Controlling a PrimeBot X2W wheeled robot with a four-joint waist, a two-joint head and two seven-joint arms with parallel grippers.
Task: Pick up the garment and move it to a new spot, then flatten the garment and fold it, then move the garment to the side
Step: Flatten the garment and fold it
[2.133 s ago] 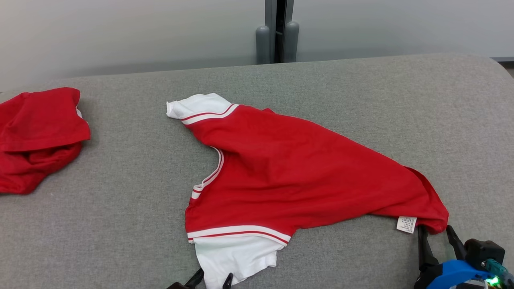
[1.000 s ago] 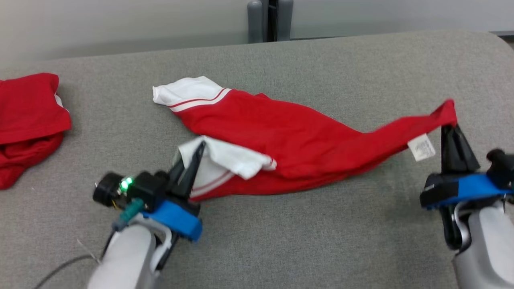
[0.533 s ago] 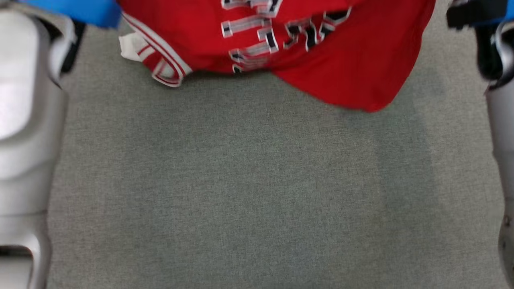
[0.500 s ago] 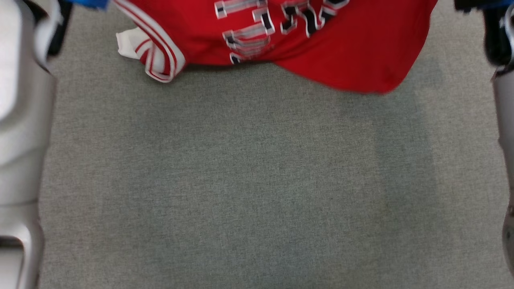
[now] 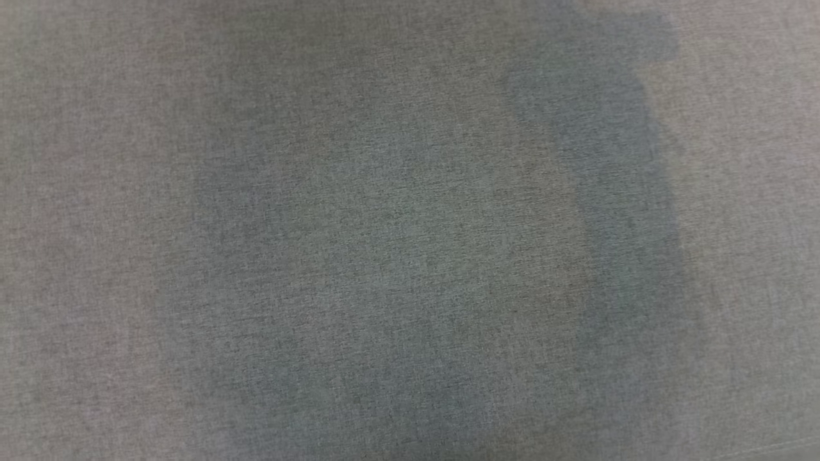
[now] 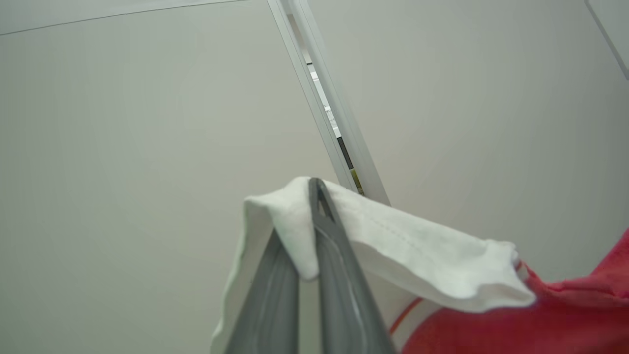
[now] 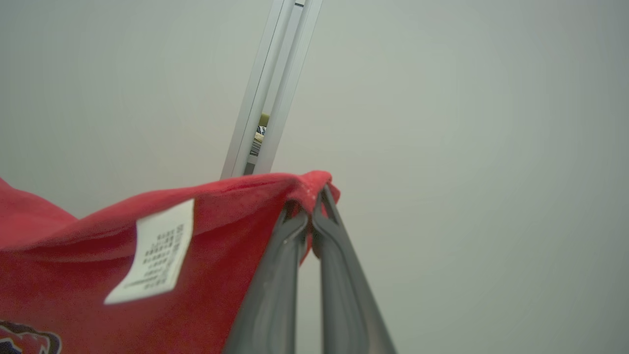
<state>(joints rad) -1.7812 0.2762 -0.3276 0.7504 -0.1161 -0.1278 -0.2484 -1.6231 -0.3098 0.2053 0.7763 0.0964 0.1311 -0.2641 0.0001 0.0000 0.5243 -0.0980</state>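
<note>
The garment (image 6: 540, 319) is up off the tabletop (image 5: 410, 230), strung between the two hands with its long axis running left to right. Its white sleeve end points left and its red hem corner points right. The left hand (image 6: 307, 216) is pinched tight on a fold of the white sleeve, and the cloth drapes over one dark finger and trails away to the right into red. The right hand (image 7: 312, 206) is clamped narrow on the red corner, with the white care label (image 7: 152, 250) hanging just to its left and a bit of printed graphic (image 7: 24, 341) lower down. Beyond both hands stand the pale far wall (image 6: 123, 147) and a slim metal post (image 7: 268, 98). A second ago the garment still lay mostly on the tabletop with only its ends raised. Half a second ago its lettered front hung across the top of the head view, with forearms at either side. That view has since shifted onto plain grey tabletop with a soft shadow (image 5: 596, 160).
</note>
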